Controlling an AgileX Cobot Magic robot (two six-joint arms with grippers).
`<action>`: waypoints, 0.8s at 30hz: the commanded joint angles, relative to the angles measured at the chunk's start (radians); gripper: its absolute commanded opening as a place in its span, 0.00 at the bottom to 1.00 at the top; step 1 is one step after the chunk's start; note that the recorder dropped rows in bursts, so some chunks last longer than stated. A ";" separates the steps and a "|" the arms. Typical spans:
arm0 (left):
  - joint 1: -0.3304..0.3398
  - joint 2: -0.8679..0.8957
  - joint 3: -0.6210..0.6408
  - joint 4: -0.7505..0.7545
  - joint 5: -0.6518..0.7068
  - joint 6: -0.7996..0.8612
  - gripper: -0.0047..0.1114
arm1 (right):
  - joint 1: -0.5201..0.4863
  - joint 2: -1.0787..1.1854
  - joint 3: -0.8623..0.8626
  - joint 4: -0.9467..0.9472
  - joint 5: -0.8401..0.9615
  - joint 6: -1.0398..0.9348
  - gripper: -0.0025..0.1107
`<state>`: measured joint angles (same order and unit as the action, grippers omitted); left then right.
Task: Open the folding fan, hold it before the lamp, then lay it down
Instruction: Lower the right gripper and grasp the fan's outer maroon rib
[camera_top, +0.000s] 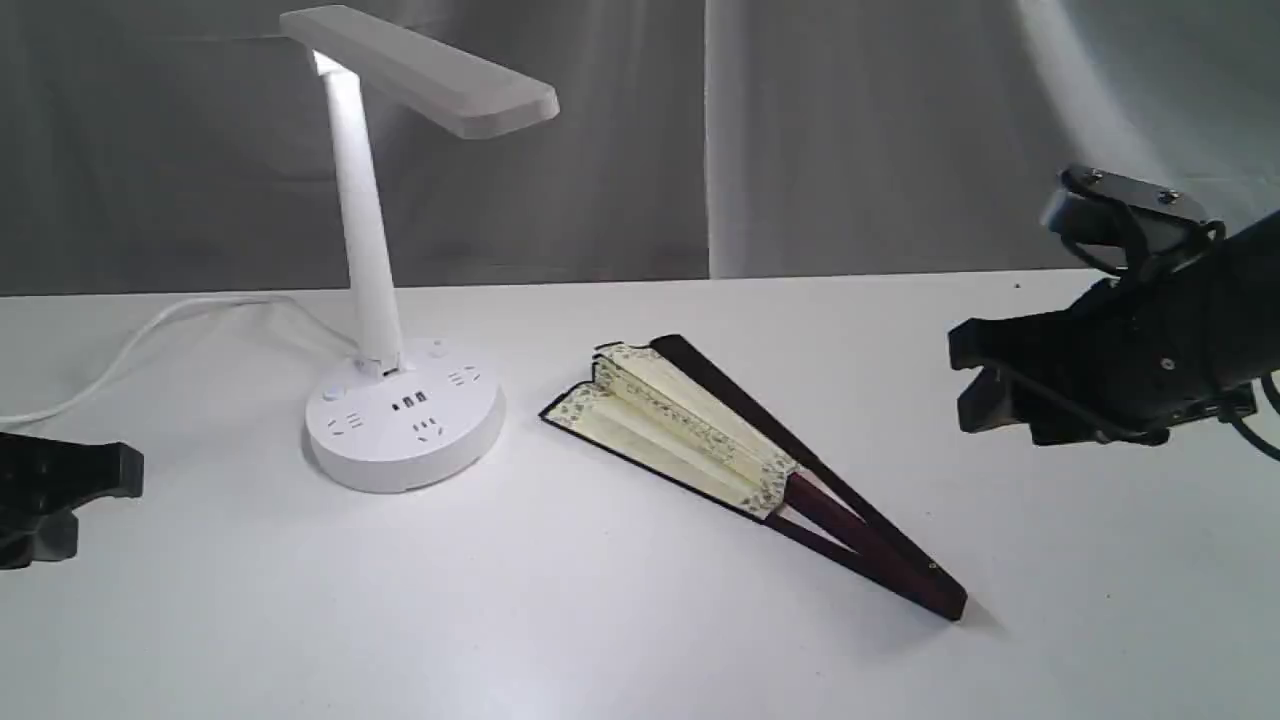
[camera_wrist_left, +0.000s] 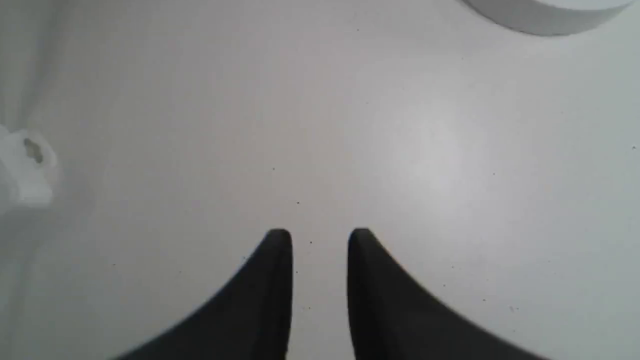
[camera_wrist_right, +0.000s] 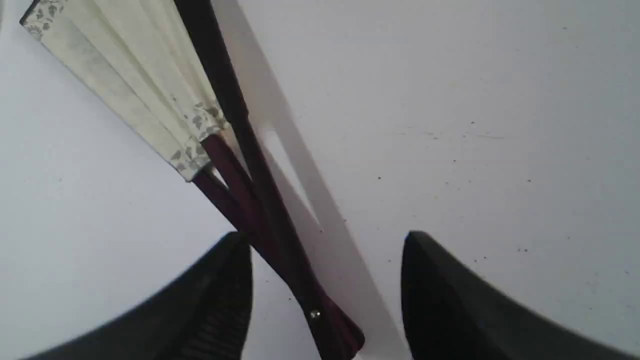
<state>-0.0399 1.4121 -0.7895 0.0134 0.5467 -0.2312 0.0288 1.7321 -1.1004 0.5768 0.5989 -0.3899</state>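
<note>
The folding fan (camera_top: 700, 430) lies on the white table, only partly spread. Its cream pleats point toward the lamp, and its maroon ribs run to the pivot at the front right. The white lamp (camera_top: 370, 260) stands at the back left on a round socket base (camera_top: 400, 420). My right gripper (camera_top: 958, 385) hovers open to the right of the fan, apart from it. In the right wrist view the fan (camera_wrist_right: 150, 85) and its pivot end lie below the open gripper (camera_wrist_right: 327, 239). My left gripper (camera_top: 105, 505) hovers at the far left, its fingers (camera_wrist_left: 280, 280) slightly parted with nothing between them.
The lamp's white cord (camera_top: 150, 330) trails left across the table to the edge. An edge of the lamp base (camera_wrist_left: 545, 15) and a small white fitting (camera_wrist_left: 25, 170) show in the left wrist view. A grey curtain hangs behind the table.
</note>
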 joint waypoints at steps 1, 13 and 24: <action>-0.006 0.011 -0.007 -0.013 -0.035 0.004 0.22 | 0.005 0.050 -0.048 0.027 0.021 -0.016 0.43; -0.006 0.011 -0.007 -0.093 -0.068 0.064 0.22 | 0.022 0.192 -0.088 0.174 -0.039 -0.165 0.43; -0.006 0.012 -0.007 -0.201 -0.002 0.190 0.22 | 0.022 0.321 -0.194 0.222 0.109 -0.181 0.43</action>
<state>-0.0399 1.4253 -0.7895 -0.1774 0.5345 -0.0502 0.0494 2.0386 -1.2607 0.7829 0.6581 -0.5585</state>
